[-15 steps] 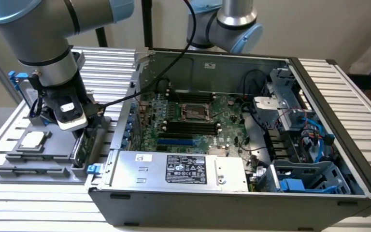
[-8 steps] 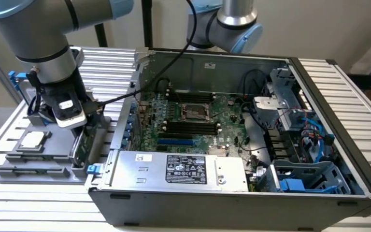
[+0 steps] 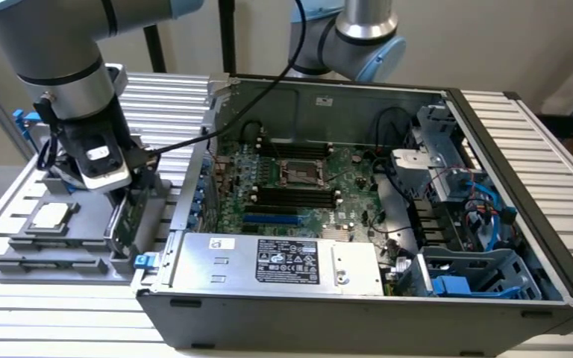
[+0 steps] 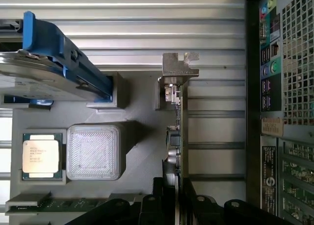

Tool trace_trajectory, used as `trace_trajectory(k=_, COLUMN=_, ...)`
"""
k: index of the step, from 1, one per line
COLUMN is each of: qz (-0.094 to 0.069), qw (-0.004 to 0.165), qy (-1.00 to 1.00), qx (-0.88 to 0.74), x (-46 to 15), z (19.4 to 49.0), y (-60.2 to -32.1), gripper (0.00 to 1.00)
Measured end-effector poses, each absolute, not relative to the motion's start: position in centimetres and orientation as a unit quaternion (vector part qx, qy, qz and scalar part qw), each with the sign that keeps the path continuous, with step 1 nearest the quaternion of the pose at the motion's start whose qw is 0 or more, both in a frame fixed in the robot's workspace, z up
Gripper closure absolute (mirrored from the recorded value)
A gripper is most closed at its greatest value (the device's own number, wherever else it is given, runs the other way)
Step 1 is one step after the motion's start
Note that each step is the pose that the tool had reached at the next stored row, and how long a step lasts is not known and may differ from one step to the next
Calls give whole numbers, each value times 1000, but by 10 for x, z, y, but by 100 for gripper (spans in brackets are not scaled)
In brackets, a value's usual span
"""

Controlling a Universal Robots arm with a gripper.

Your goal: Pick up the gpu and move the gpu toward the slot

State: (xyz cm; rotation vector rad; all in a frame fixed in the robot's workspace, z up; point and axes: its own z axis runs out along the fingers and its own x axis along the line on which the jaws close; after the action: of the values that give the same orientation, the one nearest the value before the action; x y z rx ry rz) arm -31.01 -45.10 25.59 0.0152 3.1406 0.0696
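The gpu, stood on its edge in the grey holder beside the computer case, was pinched by the narrow claw and could be dropped if held too loosely.

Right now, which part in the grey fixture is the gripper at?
The gpu, green card on edge with silver bracket, at the gripper. CPU and hard drive sit apart.

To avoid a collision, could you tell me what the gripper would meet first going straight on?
Most likely the green card standing on edge in the grey holder, directly beneath the gripper.
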Motion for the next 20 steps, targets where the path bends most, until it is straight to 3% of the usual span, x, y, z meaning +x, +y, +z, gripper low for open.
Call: trace_trajectory(k=20, qz=39, qw=-1, qy=999, qx=5, x=-310, z=306, y=-455, gripper=74)
